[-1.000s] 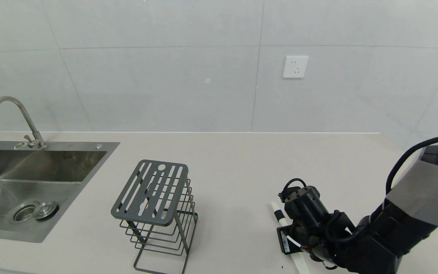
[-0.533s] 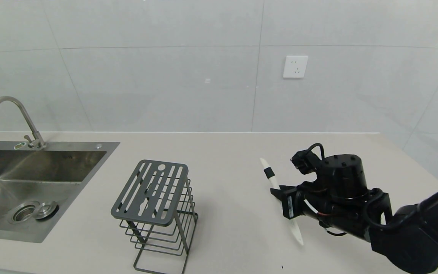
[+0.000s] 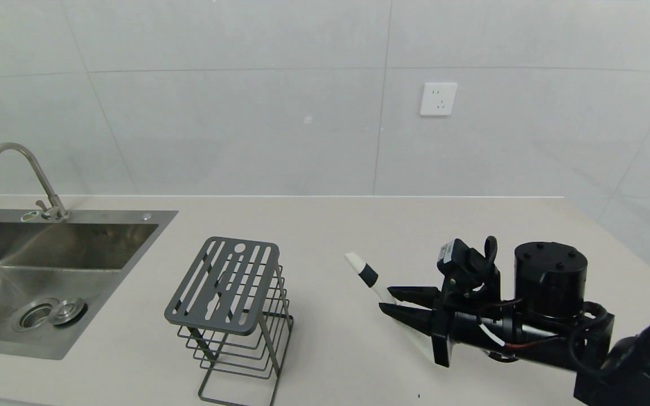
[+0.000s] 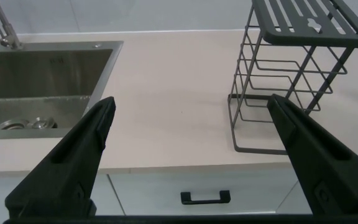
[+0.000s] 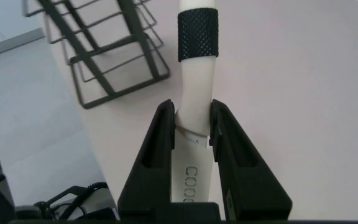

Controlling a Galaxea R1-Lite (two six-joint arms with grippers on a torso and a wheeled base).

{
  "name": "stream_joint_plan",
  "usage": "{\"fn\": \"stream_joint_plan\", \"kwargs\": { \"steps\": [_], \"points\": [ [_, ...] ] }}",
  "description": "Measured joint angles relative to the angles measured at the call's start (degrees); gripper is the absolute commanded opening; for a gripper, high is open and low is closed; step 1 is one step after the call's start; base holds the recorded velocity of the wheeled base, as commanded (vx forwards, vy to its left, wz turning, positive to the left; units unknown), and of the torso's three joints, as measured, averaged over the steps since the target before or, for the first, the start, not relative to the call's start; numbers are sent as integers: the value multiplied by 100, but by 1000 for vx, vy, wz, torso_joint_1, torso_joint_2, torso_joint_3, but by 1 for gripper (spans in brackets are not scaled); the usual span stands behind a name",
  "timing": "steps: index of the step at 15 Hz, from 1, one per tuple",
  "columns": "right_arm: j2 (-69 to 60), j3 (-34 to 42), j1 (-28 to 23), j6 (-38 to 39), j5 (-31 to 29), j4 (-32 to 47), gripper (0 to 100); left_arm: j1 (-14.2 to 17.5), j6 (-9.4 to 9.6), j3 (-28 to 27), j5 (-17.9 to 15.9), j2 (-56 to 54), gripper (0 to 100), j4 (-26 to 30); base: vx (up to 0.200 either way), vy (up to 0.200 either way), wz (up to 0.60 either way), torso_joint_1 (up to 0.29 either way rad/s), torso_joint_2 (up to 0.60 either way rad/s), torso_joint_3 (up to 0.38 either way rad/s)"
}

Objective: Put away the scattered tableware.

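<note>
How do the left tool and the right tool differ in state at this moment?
The left tool stands wide open and empty; the right tool is shut on a white knife. The left tool points at the counter between the sink and the wire rack; the right tool, held above the counter, points toward that rack. Both have black tapered fingers.

sink in counter, left | faucet behind sink | socket on wall

My head camera looks forward and down on the rack from well back. My left wrist camera faces it low and near; my right wrist camera looks past its base. All three share the rack.
</note>
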Motion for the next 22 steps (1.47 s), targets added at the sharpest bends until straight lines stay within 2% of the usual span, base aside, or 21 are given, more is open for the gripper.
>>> {"fn": "stream_joint_plan", "kwargs": {
  "steps": [2, 3, 5, 7, 8, 9, 12, 14, 16, 19, 22],
  "points": [
    [2, 130, 17, -7, 27, -288, 0, 0, 74, 0, -60, 0, 100, -850, 0, 0, 0, 0, 0, 0],
    [2, 210, 30, -2, 35, -428, 0, 0, 93, 0, -128, 0, 100, -1443, 0, 0, 0, 0, 0, 0],
    [2, 434, 66, -7, 185, -734, 0, 0, 52, 0, -884, 0, 100, -1876, 0, 0, 0, 0, 0, 0],
    [-16, 596, 151, -10, 266, -901, 0, 0, -29, -2, -1713, 0, 100, -1796, 0, 0, 0, 0, 0, 0],
    [-27, 629, 193, -5, 268, -923, 0, 0, -57, -18, -1918, 10, 100, -1764, 0, 0, 0, 0, 0, 0],
    [-52, 644, 308, 9, 268, -948, 0, 7, -129, -176, -2313, 65, 100, -1712, 0, 0, 0, 0, 0, 0],
    [-99, 612, 653, 37, 271, -981, 0, -21, -340, -886, -2876, 707, 100, -1707, 0, 0, 0, 0, 0, 0],
    [-113, 591, 724, 48, 271, -1175, 0, -134, -368, -1143, -3319, 1371, 100, -1730, 0, 0, 0, 0, 0, 0],
    [-133, 607, 752, 59, 271, -1254, 0, -374, -363, -1268, -3733, 2052, 100, -1807, 0, 0, 0, 0, 0, 0],
    [-196, 563, 855, 59, 263, -1271, 0, -936, -351, -1320, -3900, 2845, 100, -2196, 0, 0, 0, 0, 0, 0],
    [-286, 491, 945, 59, 262, -1306, 0, -1446, -197, -1336, -3911, 3855, 100, -3092, 0, 0, 0, 0, 0, 0]
  ]
}}
